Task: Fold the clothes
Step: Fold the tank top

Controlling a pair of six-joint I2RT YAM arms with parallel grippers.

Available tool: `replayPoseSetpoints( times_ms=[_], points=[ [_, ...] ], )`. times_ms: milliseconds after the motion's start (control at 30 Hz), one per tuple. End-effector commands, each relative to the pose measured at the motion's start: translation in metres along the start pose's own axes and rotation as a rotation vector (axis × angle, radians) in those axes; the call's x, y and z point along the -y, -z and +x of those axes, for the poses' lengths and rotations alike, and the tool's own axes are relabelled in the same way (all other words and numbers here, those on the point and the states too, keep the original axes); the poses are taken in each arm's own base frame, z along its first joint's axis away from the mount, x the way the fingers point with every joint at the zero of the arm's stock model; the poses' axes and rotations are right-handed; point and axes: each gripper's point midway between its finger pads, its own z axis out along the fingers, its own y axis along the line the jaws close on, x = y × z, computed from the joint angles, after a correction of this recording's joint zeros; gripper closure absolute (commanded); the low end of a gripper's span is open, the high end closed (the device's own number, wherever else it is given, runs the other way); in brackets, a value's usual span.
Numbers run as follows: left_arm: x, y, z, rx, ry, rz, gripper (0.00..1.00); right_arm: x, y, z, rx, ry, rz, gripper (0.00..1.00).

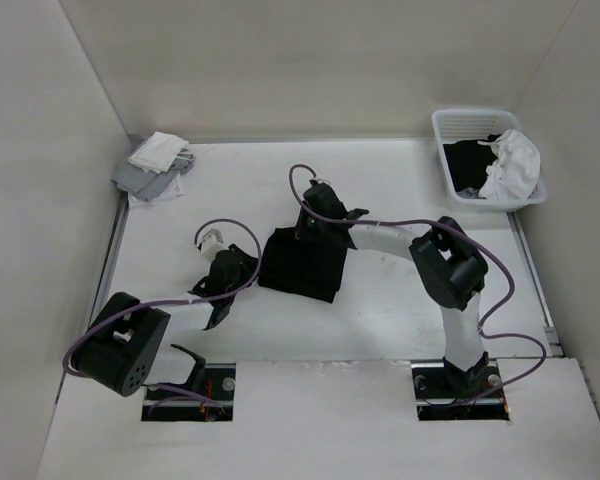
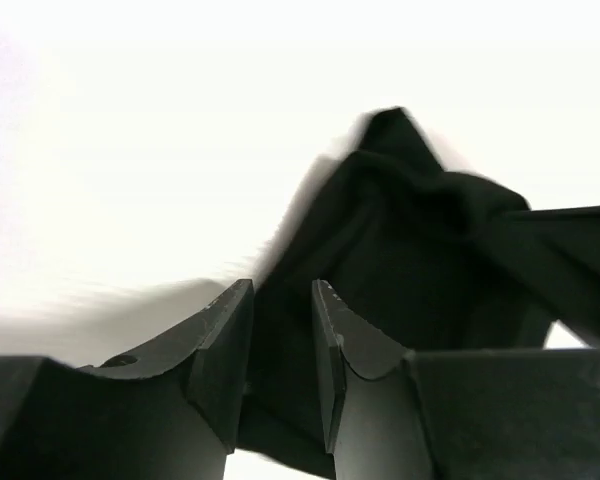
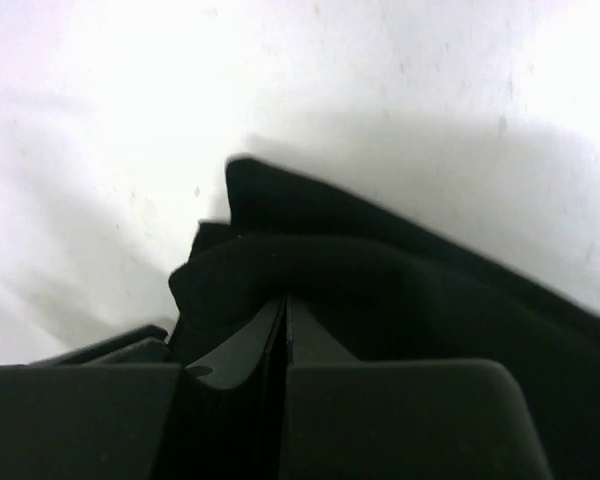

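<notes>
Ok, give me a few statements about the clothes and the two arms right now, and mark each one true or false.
1. The black garment lies near the middle of the table. True.
2. On the right gripper the jaws stand wide open above the garment. False: they are shut, pinching the garment's far edge.
3. On the left gripper the jaws stand apart, close to the garment's left side. True.
4. The white basket sits at the far left corner. False: it is at the far right corner; the far left holds a pile of white and grey cloths.
5. The basket is bare inside. False: black and white cloth lies in it.
</notes>
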Motion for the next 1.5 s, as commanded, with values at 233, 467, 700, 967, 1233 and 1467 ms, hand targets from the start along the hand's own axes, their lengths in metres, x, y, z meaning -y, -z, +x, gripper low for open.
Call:
replayPoseSetpoints(
  times_ms=[233,467,700,967,1233,1467],
  points=[
    [0.003,0.021,0.01,-0.056,0.097,0.075,0.72,-0.021,-0.021,-0.057,0.094,-0.115,-0.117,0.96],
    [0.007,0.047,-0.012,0.014,0.049,0.088,0.71,-0.033,0.028,-0.067,0.176,-0.081,-0.168,0.95],
    [-0.008,0.061,-0.015,0.025,0.017,0.054,0.7,-0.034,-0.005,-0.033,0.064,-0.085,-0.183,0.95],
    [-0.011,0.073,-0.011,0.018,0.024,0.073,0.68,-0.035,-0.041,-0.054,0.07,-0.148,-0.21,0.95],
    [-0.001,0.08,-0.016,0.022,0.003,0.102,0.6,-0.062,-0.013,-0.081,0.13,-0.153,-0.305,0.81],
    [0.009,0.083,-0.024,0.033,-0.068,0.12,0.55,-0.086,0.105,-0.112,0.311,-0.088,-0.481,0.47]
  ],
)
